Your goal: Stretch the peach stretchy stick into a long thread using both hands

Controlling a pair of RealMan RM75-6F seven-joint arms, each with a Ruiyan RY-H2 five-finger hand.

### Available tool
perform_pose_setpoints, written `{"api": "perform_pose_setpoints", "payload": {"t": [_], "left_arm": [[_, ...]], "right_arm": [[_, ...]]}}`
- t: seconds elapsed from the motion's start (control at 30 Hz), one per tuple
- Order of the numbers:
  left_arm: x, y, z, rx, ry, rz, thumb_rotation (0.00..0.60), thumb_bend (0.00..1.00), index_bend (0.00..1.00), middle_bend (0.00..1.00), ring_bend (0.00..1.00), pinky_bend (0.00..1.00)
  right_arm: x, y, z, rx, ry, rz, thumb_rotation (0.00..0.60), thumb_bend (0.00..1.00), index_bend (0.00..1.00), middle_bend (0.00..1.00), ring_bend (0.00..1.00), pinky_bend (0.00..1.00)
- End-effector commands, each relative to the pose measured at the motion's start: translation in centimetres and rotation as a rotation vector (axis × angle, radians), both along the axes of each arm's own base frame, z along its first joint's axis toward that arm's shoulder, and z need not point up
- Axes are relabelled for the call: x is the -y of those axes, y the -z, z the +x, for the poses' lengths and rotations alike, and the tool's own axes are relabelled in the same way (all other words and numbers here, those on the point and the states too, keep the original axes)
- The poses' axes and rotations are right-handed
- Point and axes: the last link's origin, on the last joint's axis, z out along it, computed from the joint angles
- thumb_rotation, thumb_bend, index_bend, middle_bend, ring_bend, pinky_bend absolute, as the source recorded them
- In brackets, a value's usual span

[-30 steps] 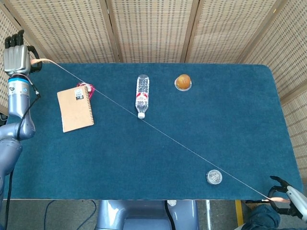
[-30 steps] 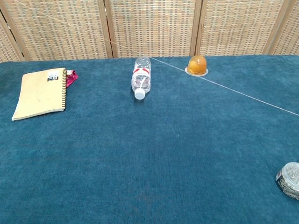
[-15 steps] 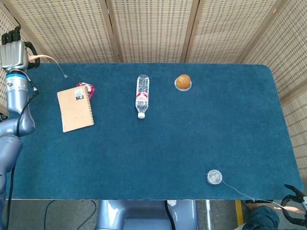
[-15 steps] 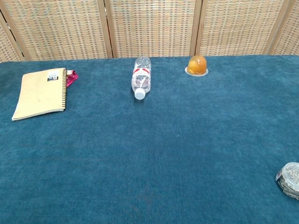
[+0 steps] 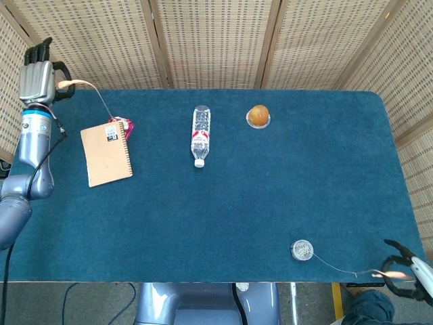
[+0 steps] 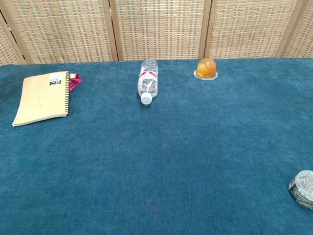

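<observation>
The peach stretchy stick is in two separate pieces, both seen only in the head view. My left hand (image 5: 37,73), raised at the table's far left corner, pinches one peach end (image 5: 67,84); a thin strand (image 5: 101,101) droops from it toward the notebook. My right hand (image 5: 408,272), past the near right corner, pinches the other peach end (image 5: 391,274). From there a fine slack thread (image 5: 338,269) trails onto the table toward a small round jar. Neither hand shows in the chest view.
A tan spiral notebook (image 5: 106,154) lies at the left with a pink item (image 5: 126,124) at its corner. A water bottle (image 5: 200,134) lies on its side mid-table. An orange ball on a small dish (image 5: 258,116) sits to the right of it. The small jar (image 5: 302,250) stands near the front right edge.
A second ago one taut thread ran diagonally between both hands. It has parted; each end has sprung back and hangs slack. Both hands have since moved slightly inward.
</observation>
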Motion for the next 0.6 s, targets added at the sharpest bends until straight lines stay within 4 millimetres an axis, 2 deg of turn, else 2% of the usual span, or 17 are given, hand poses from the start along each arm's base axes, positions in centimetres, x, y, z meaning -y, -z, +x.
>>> {"api": "perform_pose_setpoints", "payload": {"t": [0.03,0.2,0.37,0.47,0.6], "left_arm": [[2.6,0.0,0.6,0.032,0.141,-0.046,0.600,0.71,0.83,0.00,0.00,0.00],[5.7,1.0,1.0,0.043,0.221,-0.113,0.600,0.71,0.83,0.00,0.00,0.00],[9.1,2.3,0.8,0.032,0.269,-0.178,0.600,0.71,0.83,0.00,0.00,0.00],[11.3,3.0,1.0,0.052,0.297,-0.200,0.600,0.71,0.83,0.00,0.00,0.00],[13.6,3.9,1.4,0.080,0.320,-0.229,0.600,0.71,0.83,0.00,0.00,0.00]], "right_arm": [[4.0,0.1,2.9,0.007,-0.085,0.000,0.600,0.61,0.85,0.16,0.00,0.00],[9.7,1.0,6.6,0.047,-0.165,-0.004,0.600,0.61,0.85,0.16,0.00,0.00],[14.9,2.7,10.0,0.113,-0.205,0.003,0.600,0.61,0.85,0.16,0.00,0.00],[17.5,3.9,12.1,0.158,-0.225,0.008,0.600,0.61,0.85,0.16,0.00,0.00],[19.9,5.5,14.8,0.215,-0.253,0.018,0.600,0.61,0.85,0.16,0.00,0.00]]}}
